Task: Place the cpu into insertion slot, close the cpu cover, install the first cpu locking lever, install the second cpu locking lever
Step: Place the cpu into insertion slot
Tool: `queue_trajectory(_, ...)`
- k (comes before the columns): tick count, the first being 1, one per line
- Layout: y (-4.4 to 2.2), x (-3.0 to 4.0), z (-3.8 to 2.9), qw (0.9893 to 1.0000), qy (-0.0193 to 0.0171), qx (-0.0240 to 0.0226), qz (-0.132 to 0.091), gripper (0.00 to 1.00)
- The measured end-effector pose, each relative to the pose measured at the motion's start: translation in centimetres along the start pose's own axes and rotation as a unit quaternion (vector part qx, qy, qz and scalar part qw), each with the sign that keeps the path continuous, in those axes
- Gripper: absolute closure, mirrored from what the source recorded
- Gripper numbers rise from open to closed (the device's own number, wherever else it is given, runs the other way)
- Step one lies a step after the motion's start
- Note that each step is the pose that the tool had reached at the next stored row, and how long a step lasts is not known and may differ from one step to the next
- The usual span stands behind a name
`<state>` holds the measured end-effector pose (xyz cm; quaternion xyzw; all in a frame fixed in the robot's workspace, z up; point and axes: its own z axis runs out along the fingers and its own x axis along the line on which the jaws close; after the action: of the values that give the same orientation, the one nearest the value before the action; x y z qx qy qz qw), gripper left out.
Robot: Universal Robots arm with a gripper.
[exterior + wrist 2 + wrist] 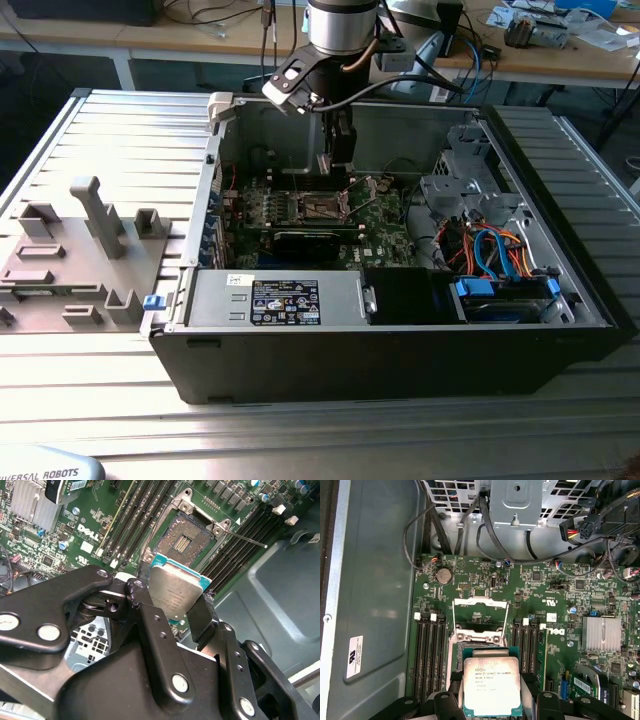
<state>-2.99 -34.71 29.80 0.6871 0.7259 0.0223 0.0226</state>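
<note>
Right up close, the gripper [172, 601] is looming large, its black fingers [149, 622] clamping the cpu [176, 590] between them by two opposite edges. The chip's dull silver top is facing out and its green rim is peeking past the fingertips. Just beyond those fingertips, the insertion slot [184, 541] is lying uncovered, its dark centre showing. The chip is overlapping the slot's near edge, and I cannot tell whether the two are touching.

In the first wrist view the fingers [454, 682] are gripping the cpu [491, 685] the same way. The cpu cover [481, 611] is standing swung open on the far side of the insertion slot [479, 641] from them. Black memory slots [432, 650] are running along either side of the fingers on the green motherboard [545, 580]. A thin metal lever [246, 538] is sticking out past the slot's corner.

In the exterior view the gripper [340, 170] is hanging down inside the open computer case [400, 350].
</note>
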Motion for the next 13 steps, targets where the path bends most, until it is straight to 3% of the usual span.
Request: queue_trajectory(13, -0.03, 0.0, 0.44, 1.0, -0.0006, 0.0, 0.009, 0.46)
